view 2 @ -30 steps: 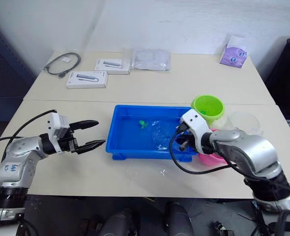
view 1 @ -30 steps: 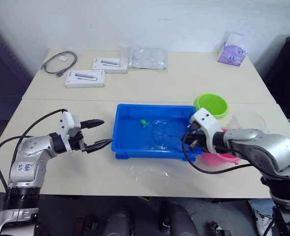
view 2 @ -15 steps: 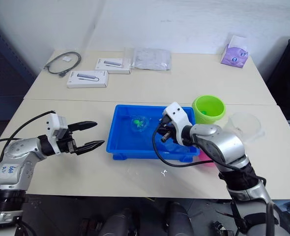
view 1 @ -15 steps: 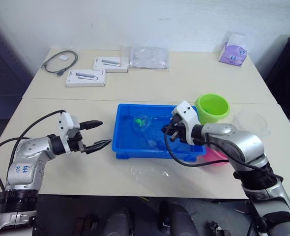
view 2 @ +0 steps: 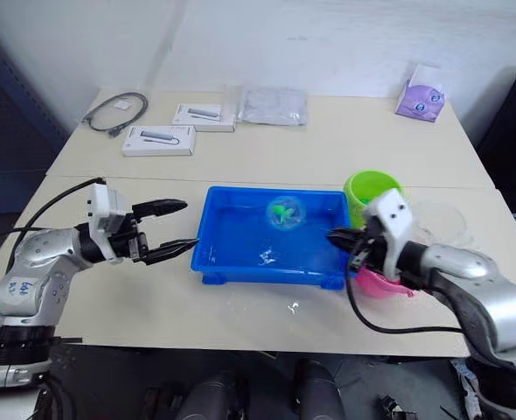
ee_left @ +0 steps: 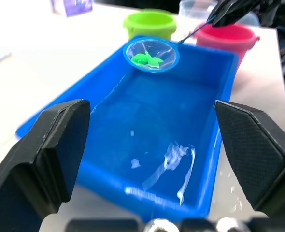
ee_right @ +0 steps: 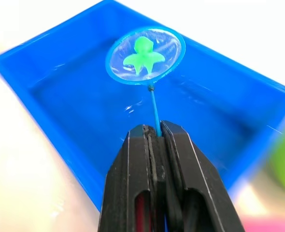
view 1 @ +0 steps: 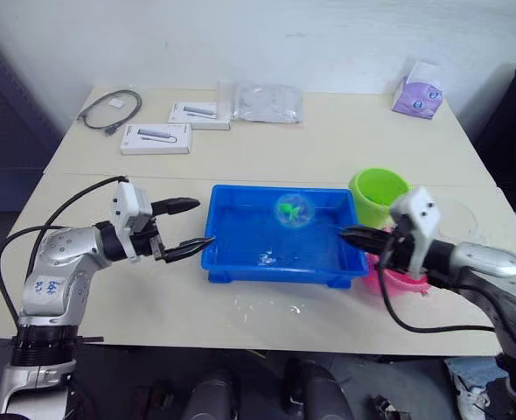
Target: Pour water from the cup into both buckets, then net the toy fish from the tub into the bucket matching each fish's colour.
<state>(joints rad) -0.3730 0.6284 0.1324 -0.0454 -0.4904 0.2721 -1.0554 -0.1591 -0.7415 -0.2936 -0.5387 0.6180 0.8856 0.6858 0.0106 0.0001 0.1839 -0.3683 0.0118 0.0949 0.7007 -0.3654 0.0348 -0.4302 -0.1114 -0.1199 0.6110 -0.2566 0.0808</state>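
Beige worktop (view 1: 267, 149) carries the tub (view 1: 240, 258). Above the tub, the right end effector (ee_right: 153, 140) is clenched on the net (view 1: 293, 210), which holds a green fish (ee_right: 142, 54). Beside the tub, the left end effector (view 1: 186, 226) hangs released.

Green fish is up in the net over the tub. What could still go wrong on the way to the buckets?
The green fish lies loose in the shallow net, held over the tub; a tilt could tip it out. The right gripper pinches only the end of the thin handle, so the hoop may swing or twist. The pink bucket stands right beside the green bucket, so the fish could land in the wrong one.
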